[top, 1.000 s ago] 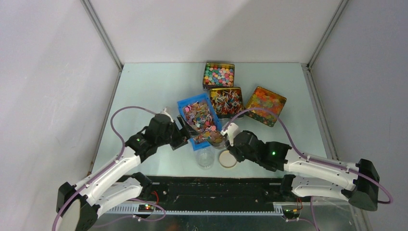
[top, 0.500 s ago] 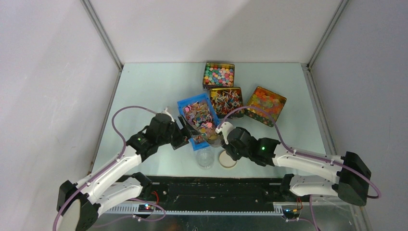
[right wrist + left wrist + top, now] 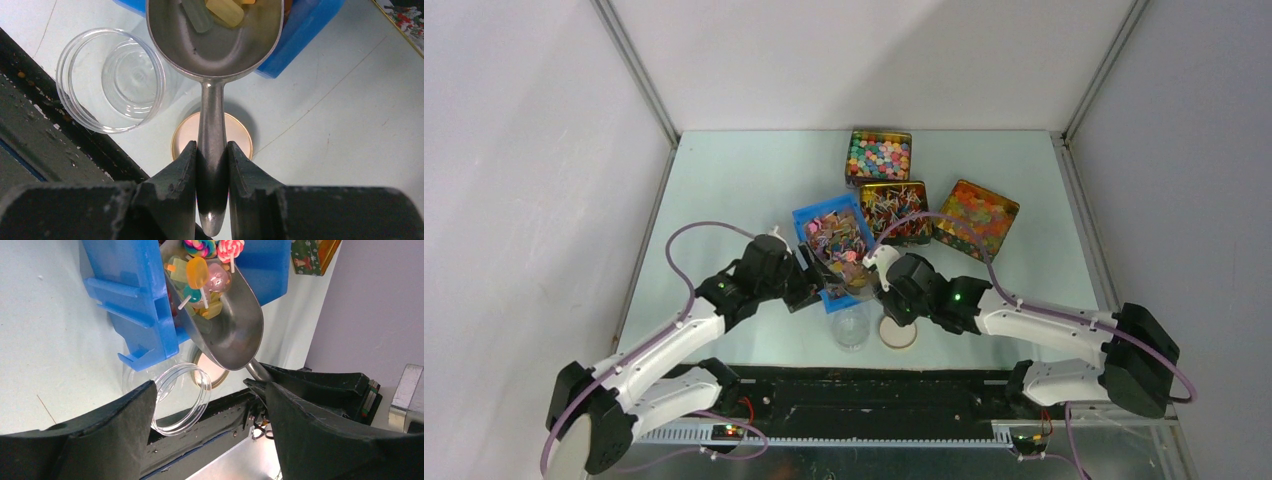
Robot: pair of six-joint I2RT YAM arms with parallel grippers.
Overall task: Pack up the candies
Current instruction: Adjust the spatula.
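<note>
— Pale green desk (image 3: 724, 190), white walls (image 3: 844, 60) behind it. What do the right fingers (image 3: 185, 170) have?

— They are clenched on the thin handle of a silver metal scoop (image 3: 215, 55), one pad on each side. The scoop's bowl reaches over the near edge of the blue plastic bin (image 3: 130, 290) and carries some of the candies (image 3: 197, 272): an orange one, pale green and yellow ones, some on white sticks.

— And the other candies?

— Heaped inside the blue plastic bin, a pile of mixed colours.

— The left fingers (image 3: 115, 425)?

— Released, spread wide, with nothing clamped between them. They sit at the bin's near left side; whether either one touches its wall, I cannot tell.

— What lies around the bin?

— On its near side, just beside it, a clear round plastic jar (image 3: 851, 327) stands upright, mouth open. A round gold-rimmed lid (image 3: 897, 331) lies flat on that same near side, a little further to the bin's right, under the scoop's handle in the right wrist view. On the bin's far side stand three square gold tins: the tin of white-stick lollipops (image 3: 894, 210) just beside the bin's far right wall, the tin of round pastel balls (image 3: 879, 156) farther back from the bin, and the tin of glossy orange-yellow jelly pieces (image 3: 976, 218) off to the bin's right, apart from it.
</note>
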